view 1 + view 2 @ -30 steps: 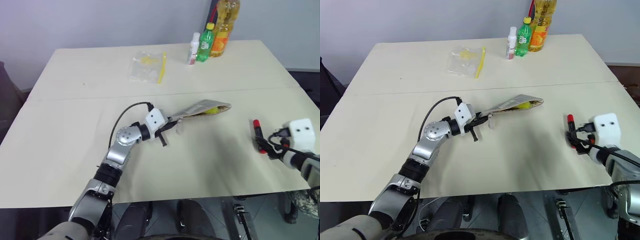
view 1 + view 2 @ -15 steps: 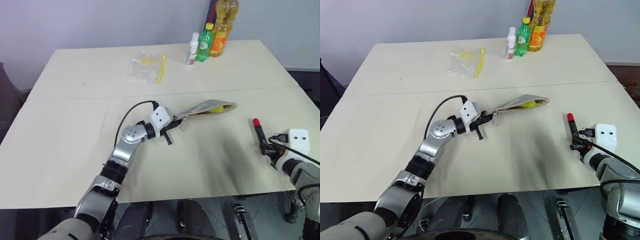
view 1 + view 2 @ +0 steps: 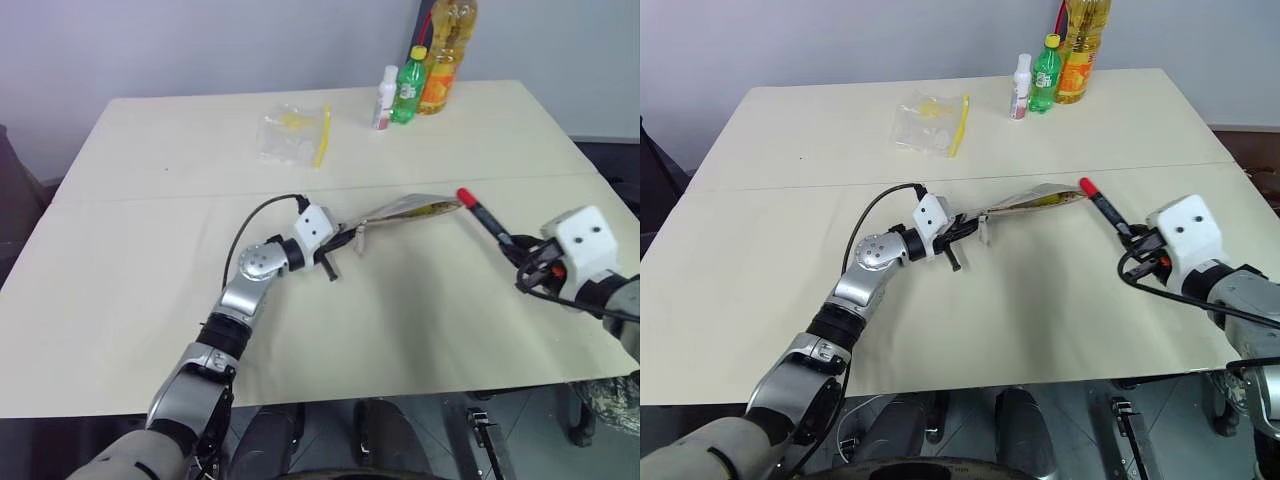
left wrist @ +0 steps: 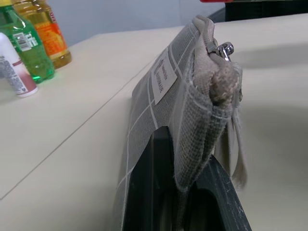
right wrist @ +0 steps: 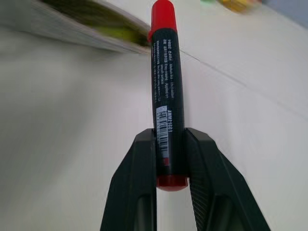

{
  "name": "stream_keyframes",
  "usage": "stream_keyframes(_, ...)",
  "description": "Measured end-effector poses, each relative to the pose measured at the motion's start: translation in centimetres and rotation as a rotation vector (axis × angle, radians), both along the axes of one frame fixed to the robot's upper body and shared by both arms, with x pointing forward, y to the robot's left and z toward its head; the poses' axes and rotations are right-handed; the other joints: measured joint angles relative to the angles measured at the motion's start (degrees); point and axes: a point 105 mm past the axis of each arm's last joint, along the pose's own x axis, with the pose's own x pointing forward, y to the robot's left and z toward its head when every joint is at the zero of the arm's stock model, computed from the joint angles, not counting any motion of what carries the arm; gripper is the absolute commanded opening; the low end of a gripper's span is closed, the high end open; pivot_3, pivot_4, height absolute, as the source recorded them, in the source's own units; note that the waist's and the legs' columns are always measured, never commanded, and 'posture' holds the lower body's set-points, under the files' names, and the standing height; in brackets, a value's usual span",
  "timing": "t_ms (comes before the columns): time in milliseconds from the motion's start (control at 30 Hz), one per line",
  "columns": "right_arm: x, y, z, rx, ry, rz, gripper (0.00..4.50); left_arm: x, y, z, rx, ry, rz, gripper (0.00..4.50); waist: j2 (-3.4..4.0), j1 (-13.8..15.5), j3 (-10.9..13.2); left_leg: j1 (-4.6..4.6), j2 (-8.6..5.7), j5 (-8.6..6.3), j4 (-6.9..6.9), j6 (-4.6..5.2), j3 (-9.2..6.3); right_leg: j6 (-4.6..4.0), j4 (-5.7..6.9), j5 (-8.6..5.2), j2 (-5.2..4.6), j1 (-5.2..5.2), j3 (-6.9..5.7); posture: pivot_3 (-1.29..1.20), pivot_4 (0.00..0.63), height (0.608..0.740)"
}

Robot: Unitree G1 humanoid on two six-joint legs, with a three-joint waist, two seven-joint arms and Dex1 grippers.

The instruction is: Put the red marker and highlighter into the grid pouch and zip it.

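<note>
Marker (image 5: 164,98) clamped in my right gripper (image 5: 169,159), jaws pinching the barrel near its tail end, red cap leading. Cap tip sits just at the pouch (image 3: 410,208) mouth, right ahead of the gripper; I can't tell if it touches the fabric. Left gripper (image 3: 338,247) clenched on the zipper end of the pouch, holding that corner up off the table (image 3: 150,260), so the pouch stretches away from it toward the marker. Label and zipper pull show close to the left fingers in the left wrist view. Highlighter (image 5: 110,33) reads as a yellow-green streak inside the open mouth, so I judge it already in.

Handling call: marker is light, rigid, with a smooth plastic barrel, so it can pivot or slip in a two-finger pinch if the cap snags on the fabric. Grip near the tail gives reach but little leverage; I'd go in straight along the barrel axis, not sideways. Pouch is soft fabric, floppy, and sags where unsupported; the mouth looks narrow and partly collapsed. The corner hold by the left gripper keeps it taut enough, I think, but pushing hard may just shove the whole pouch. For zipping I'd take the pull cord, with the other gripper pinching the fabric at the end.

Bottles (image 3: 420,80) and the clear bag (image 3: 292,135) are well beyond both grippers, out of the way.
</note>
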Motion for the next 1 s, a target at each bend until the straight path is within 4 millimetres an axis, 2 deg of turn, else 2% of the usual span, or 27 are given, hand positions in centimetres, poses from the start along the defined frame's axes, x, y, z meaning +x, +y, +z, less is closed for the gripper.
stream_keyframes(200,0.0,1.1,-0.6,-0.044,0.033,0.069,0.33,0.0,0.1,0.1,0.001,-0.009,-0.001,0.0,0.0,0.0,0.0,0.0,0.0,0.0,0.0,0.0,-0.01,-0.01,0.0,0.0,-0.02,-0.01,0.04,0.0,0.15,0.74)
stream_keyframes(400,0.1,1.2,-1.0,-0.074,0.045,0.086,0.33,0.1,0.1,0.1,0.006,-0.012,-0.005,0.0,0.0,0.0,0.0,0.0,0.0,0.0,0.0,0.0,-0.01,-0.01,0.0,0.0,-0.02,-0.01,0.04,0.0,0.15,0.74)
stream_keyframes(733,0.8,1.5,-0.8,-0.27,0.051,0.149,0.33,-0.4,0.6,0.2,0.063,-0.061,-0.051,0.0,0.0,0.0,0.0,0.0,0.0,-0.01,-0.02,-0.01,-0.01,-0.02,-0.01,0.0,-0.02,-0.03,0.04,0.0,0.15,0.74)
stream_keyframes(900,1.4,3.3,-0.1,-0.344,0.036,0.244,0.33,-0.9,0.2,0.2,0.107,-0.103,-0.107,0.0,0.0,0.0,0.0,0.0,0.0,-0.01,-0.02,-0.01,0.0,-0.02,-0.02,0.0,-0.03,-0.04,0.04,0.0,0.15,0.74)
stream_keyframes(1000,1.5,4.6,-0.4,-0.415,0.042,0.316,0.33,-1.2,0.3,0.1,0.126,-0.107,-0.134,0.0,0.0,0.0,0.0,-0.01,0.0,-0.01,-0.03,-0.01,-0.01,-0.02,-0.03,0.0,-0.04,-0.04,0.04,0.0,0.15,0.74)
